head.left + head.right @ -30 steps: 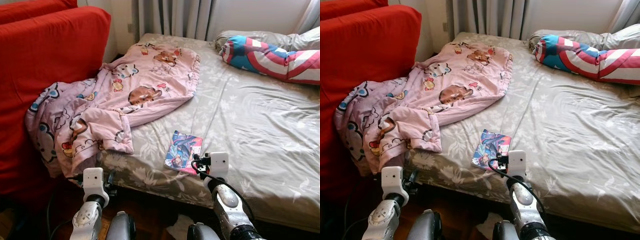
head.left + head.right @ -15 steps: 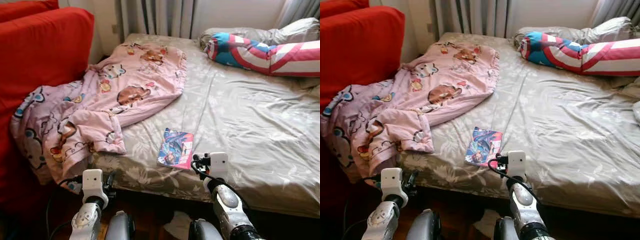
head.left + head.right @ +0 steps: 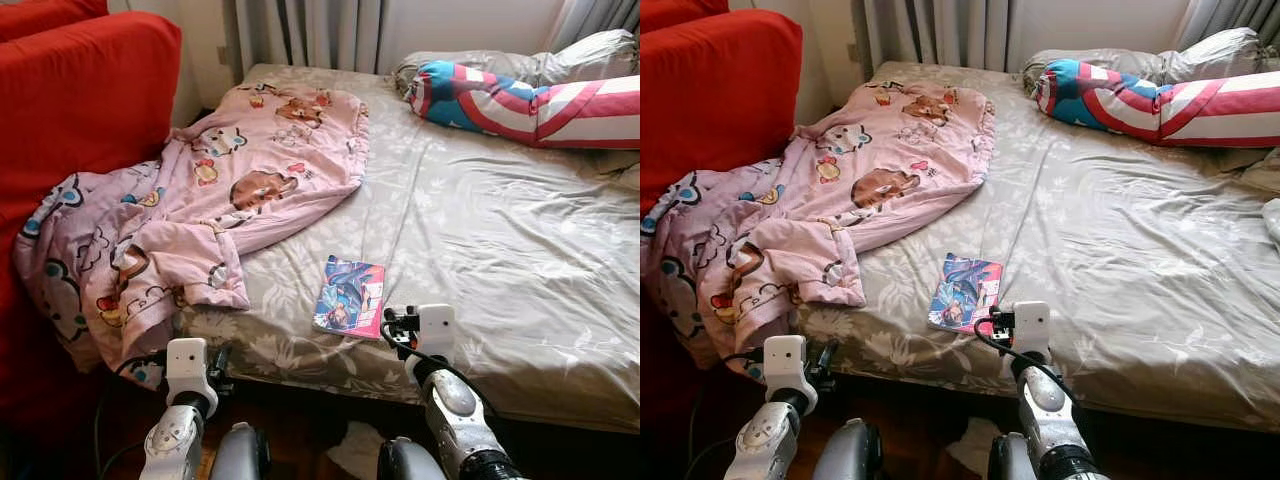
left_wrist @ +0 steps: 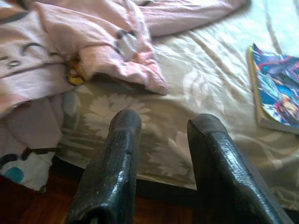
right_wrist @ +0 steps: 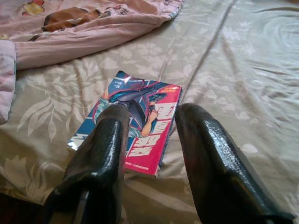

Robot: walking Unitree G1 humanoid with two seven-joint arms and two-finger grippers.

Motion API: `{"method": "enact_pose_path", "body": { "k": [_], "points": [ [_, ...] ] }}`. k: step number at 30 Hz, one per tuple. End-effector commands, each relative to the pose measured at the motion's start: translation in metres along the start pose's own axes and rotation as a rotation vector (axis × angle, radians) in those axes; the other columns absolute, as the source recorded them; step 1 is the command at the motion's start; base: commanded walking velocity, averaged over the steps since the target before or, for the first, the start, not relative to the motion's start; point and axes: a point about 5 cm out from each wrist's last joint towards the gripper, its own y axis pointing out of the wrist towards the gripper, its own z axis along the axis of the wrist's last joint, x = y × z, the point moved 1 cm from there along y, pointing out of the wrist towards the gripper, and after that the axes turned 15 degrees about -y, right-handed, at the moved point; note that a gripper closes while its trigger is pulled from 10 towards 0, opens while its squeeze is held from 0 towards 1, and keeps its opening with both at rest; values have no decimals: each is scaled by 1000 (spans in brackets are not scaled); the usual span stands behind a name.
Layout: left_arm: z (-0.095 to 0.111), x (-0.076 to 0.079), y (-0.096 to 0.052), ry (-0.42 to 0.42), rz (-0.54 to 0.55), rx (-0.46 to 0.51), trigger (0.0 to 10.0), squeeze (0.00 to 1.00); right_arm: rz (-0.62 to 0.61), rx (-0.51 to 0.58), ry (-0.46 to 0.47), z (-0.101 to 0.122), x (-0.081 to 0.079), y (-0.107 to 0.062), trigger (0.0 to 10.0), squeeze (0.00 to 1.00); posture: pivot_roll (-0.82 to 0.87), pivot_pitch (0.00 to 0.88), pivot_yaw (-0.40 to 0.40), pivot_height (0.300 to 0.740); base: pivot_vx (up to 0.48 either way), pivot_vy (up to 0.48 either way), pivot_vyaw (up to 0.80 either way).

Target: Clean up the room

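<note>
The right gripper point(image 5: 152, 119) hovered released at the bed's point(image 3: 520, 260) near edge, aimed at the comic book point(image 3: 349, 297) lying flat just beyond, likely to collect it. The left gripper point(image 4: 163, 123), likewise parted and empty, faced the pink blanket point(image 3: 200, 220) spilling off the bed toward the red sofa point(image 3: 80, 90). Farthest lay the striped pillow point(image 3: 520, 95).

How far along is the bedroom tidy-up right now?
Nothing looks done yet. The book lies flat on the bed, and the pink blanket is crumpled, spilling off the bed's edge against the red sofa. In hand: the right gripper, open and empty, points at the book from just short of it. The left gripper is open near the bed's edge. Left: book, blanket.
</note>
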Motion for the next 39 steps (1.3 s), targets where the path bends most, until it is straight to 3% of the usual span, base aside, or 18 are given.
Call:
{"method": "enact_pose_path", "body": {
  "k": [1, 21, 39],
  "points": [
    [-5, -5, -3, -5, 16, -20, 10000, 0, 7, 3, 11, 0, -2, 0, 10000, 0, -74, 64, -27, 617, 0, 0, 0],
    [-2, -1, -1, -7, 3, -6, 10000, 0, 37, -1, -6, 0, -6, 0, 10000, 0, -74, 57, -28, 617, 0, 0, 85],
    [3, 5, 0, -10, -5, 20, 10000, 0, 42, -9, 0, -1, -8, 0, 10000, 0, -72, 69, -29, 617, 251, 0, 203]
  ]
}}
